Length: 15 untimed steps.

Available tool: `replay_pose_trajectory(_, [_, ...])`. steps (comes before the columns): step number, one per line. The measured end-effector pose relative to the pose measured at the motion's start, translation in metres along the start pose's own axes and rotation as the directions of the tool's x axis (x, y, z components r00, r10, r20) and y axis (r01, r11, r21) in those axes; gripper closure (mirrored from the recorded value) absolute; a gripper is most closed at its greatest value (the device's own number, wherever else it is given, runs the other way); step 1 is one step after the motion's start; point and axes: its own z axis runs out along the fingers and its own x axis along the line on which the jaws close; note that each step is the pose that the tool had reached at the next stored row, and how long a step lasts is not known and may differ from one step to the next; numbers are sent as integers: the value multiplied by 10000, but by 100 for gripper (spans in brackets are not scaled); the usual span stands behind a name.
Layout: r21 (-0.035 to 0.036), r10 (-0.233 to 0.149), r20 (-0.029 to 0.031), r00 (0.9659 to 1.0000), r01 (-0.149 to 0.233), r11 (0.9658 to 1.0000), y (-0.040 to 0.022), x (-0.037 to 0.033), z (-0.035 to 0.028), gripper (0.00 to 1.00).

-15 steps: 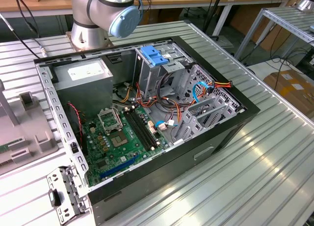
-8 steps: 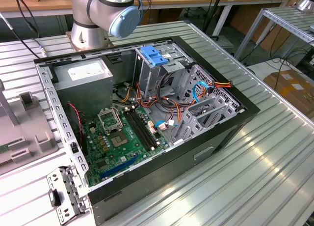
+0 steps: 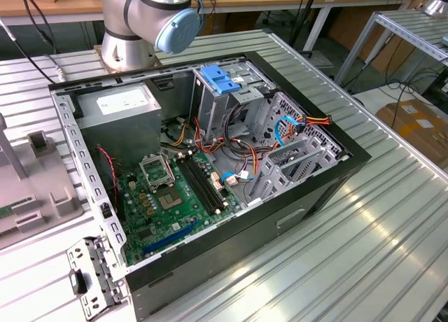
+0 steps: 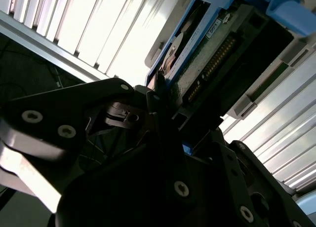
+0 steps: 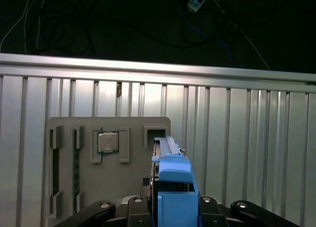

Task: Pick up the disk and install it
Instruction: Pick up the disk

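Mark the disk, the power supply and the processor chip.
disk (image 5: 175, 191): first wrist view, on its blue side rail.
power supply (image 3: 124, 102): exterior view, on its white sticker.
processor chip (image 5: 107, 141): first wrist view, on its metal top.

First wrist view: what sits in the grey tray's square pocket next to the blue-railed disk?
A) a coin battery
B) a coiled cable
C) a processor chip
C: a square silver processor chip lies in the grey tray pocket, beside the disk.
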Motion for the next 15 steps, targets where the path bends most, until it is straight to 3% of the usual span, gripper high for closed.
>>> replay_pose_trajectory(5, [0,0,0,10000,0,10000,1,-2,-36,64])
replay_pose_trajectory(6, [1,0,0,10000,0,10000,2,-5,-67,64])
replay_pose_trajectory(7, [0,-2,-7,10000,2,10000,2,-6,-104,64])
replay_pose_trajectory(9, [0,0,-43,10000,0,10000,2,-8,-110,64])
replay_pose_trajectory(11, [-8,6,-201,9998,-6,10000,3,-8,-113,64])
replay_pose_trajectory(12, [-17,11,-436,9990,-12,10000,3,-8,-114,64])
replay_pose_trajectory(14, [-29,20,-767,9971,-22,10000,3,-8,-114,64])
replay_pose_trajectory(15, [-29,20,-789,9969,-23,10000,3,-7,-115,64])
